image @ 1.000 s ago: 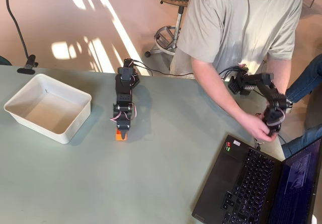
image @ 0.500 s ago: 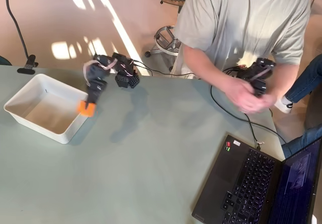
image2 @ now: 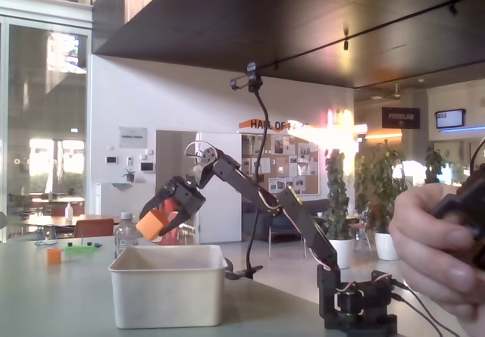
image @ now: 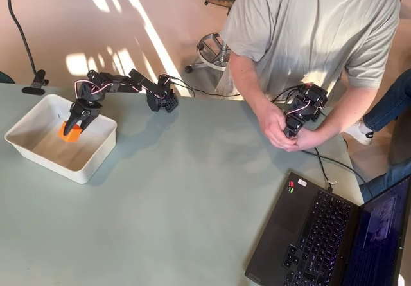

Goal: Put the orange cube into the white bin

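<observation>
Bin first, at the left of the overhead view: the white bin (image: 61, 138) sits on the pale green table (image: 192, 196), and right above its open interior hangs the orange cube (image: 69, 132), pinched between the black fingers (image: 82, 116) of the gripper (image: 72, 128). From the fixed view the cube (image2: 152, 224) is clearly up in the air, clear of the bin's rim (image2: 168, 251), sitting at the very tips with the jaws spread just wide enough to clamp its sides; the gripper (image2: 161, 225) angles down and left. Moving right, the arm (image: 128, 83) stretches back to its base (image: 162, 99) near the table's far edge. Farther right, a person (image: 308, 35) stands behind the table, and a laptop (image: 334, 234) fills the near right corner.
</observation>
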Controlling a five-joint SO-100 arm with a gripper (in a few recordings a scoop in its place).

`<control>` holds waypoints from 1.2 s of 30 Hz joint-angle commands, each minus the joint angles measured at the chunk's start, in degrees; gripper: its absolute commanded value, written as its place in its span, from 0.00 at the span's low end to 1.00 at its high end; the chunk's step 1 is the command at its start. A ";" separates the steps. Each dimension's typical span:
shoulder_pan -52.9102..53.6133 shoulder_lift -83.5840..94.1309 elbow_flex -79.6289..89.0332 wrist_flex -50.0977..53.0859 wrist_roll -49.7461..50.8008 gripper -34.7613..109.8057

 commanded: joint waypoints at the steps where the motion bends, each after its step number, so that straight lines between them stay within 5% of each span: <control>1: 0.26 0.53 -1.85 0.00 -0.09 0.43; 8: 0.18 0.53 -1.76 0.00 0.00 0.58; 16: -1.23 2.81 -2.55 0.09 0.09 0.60; 29: -32.52 8.96 -1.76 1.49 0.09 0.60; 36: -36.21 12.57 -1.49 13.18 0.62 0.60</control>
